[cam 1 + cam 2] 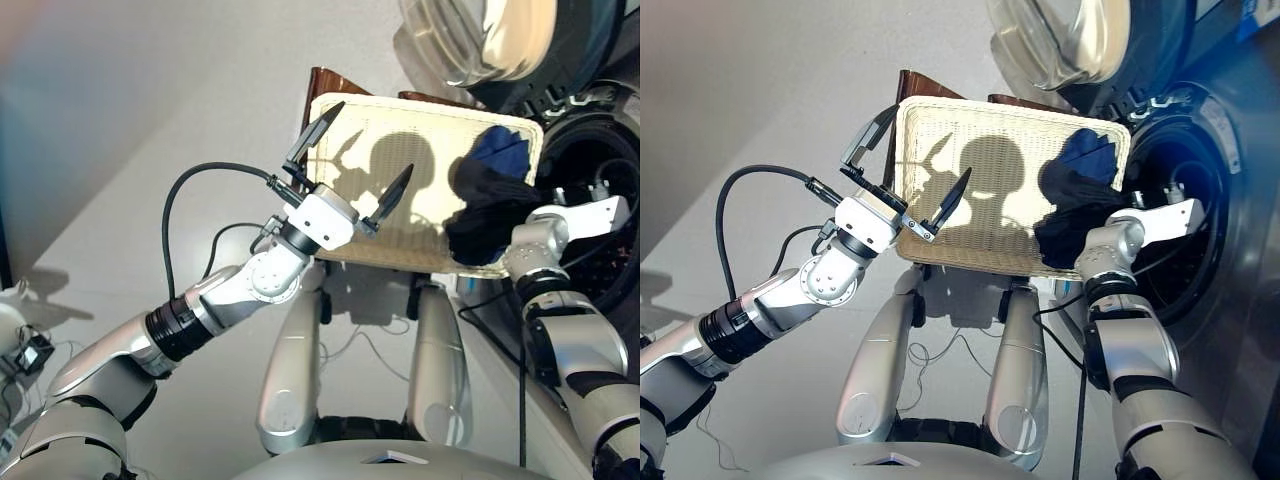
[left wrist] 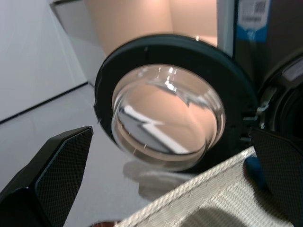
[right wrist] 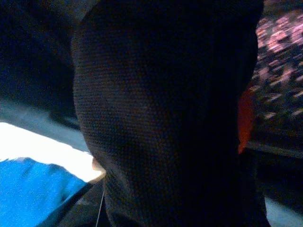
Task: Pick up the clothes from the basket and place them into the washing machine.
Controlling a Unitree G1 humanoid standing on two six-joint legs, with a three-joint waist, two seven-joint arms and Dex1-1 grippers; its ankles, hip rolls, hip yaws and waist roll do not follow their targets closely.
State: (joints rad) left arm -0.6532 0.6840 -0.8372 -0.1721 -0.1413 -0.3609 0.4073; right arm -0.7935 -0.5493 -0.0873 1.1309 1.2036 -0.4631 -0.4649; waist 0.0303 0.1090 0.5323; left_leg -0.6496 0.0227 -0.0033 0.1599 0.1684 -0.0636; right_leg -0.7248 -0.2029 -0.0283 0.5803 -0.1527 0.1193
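Left eye view: basket (image 1: 400, 180) on brown stand beside washing machine (image 1: 600, 150).

The basket (image 1: 400, 160) sits in the upper middle of the head view, with the washing machine (image 1: 610, 190) at the right edge and its open door (image 1: 480, 40) at the top, above the basket's far right corner. A navy garment lies in the basket's right end; the black one in front of it is held by the right gripper. The left gripper (image 1: 350, 165) hangs over the basket's left end; the right gripper (image 1: 560, 215) is at its right rim, beside the drum opening.
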